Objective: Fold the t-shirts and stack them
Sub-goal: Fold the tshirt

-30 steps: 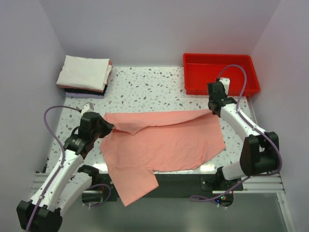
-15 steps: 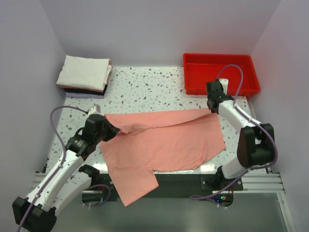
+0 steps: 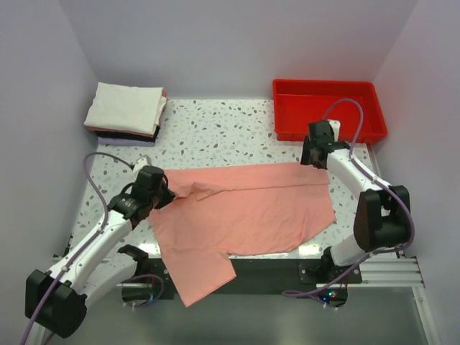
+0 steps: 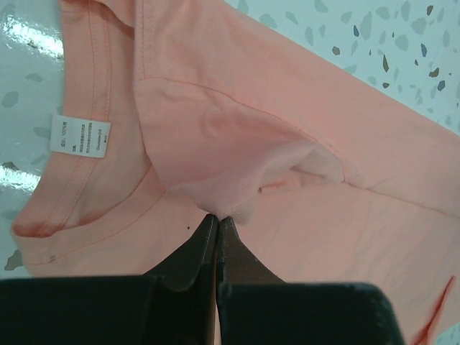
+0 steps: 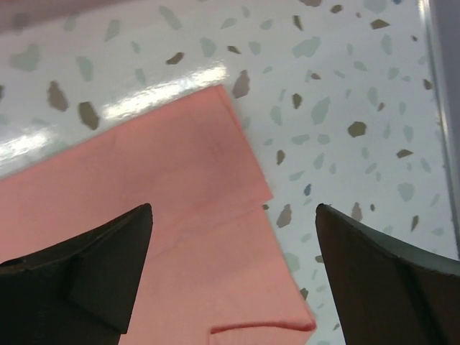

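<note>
- Step, judging by layout: prob. making salmon-pink tee's 1st fold; nothing stacked from it yet.
- Location: lying spread across middle of desk (image 3: 215,133), neck end to L, hem end to R, one flap hanging over near edge. Far edge doubled over twd centre, wrinkling near L shoulder.
- L fingers (image 4: 205,251): clenching on a small bunched ridge of fabric just beside collar, w/ cloth puckering up into the pinch.
- R fingers (image 3: 312,158): released, standing wide apart, hovering just above far-R corner of tee, gripping nothing.
- Doing it well:
  - easing L pinch outward + down, taking slack out of wrinkled shoulder w/o dragging loose R corner
  - letting go only after lowering cloth onto desk
  - re-gripping at an edge, not mid-panel, avoiding extra layers
- Overhang: risking whole tee sliding off near edge if pulling twd arm bases.
- Destination, presumably: folded stack (image 3: 126,109) at far-L corner, cream tee on top, darker layers under, sitting well apart from the pink one.
- Also sitting at far R, just behind R arm: red tray (image 3: 329,108), not part of the job.
- Writing: neck label (image 4: 80,134), small + white, showing inside collar. Carrying several lines of grey print, too small to read. No brand or logo showing elsewhere.
</note>
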You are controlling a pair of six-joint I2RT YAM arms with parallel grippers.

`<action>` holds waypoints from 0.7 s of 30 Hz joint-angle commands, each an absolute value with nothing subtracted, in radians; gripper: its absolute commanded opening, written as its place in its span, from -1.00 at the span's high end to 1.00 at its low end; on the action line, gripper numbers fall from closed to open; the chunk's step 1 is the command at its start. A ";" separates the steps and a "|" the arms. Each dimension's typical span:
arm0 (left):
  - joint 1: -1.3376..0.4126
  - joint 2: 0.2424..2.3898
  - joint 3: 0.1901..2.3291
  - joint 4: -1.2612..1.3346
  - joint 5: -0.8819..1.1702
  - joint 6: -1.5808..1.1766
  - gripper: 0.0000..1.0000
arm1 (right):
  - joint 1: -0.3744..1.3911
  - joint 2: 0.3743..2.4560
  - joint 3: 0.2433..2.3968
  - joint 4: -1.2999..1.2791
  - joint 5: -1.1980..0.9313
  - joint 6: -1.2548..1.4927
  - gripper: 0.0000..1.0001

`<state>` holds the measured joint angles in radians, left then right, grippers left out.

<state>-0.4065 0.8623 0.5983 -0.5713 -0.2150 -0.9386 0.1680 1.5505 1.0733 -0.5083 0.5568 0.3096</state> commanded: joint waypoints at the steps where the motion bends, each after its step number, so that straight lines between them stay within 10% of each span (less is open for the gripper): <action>1: -0.407 0.913 0.650 -0.454 -0.258 -0.904 1.00 | 0.169 1.428 1.086 -0.486 0.321 0.273 -0.98; 21: -0.259 1.517 0.856 -0.193 -0.175 -0.758 1.00 | 0.972 1.765 1.204 -0.064 -0.057 0.224 -0.59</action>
<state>-0.2810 1.5154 0.8379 -0.2531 -0.2047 -0.7918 0.9321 1.7073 1.1160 -0.1745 -0.0231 0.2367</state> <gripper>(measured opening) 0.019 0.813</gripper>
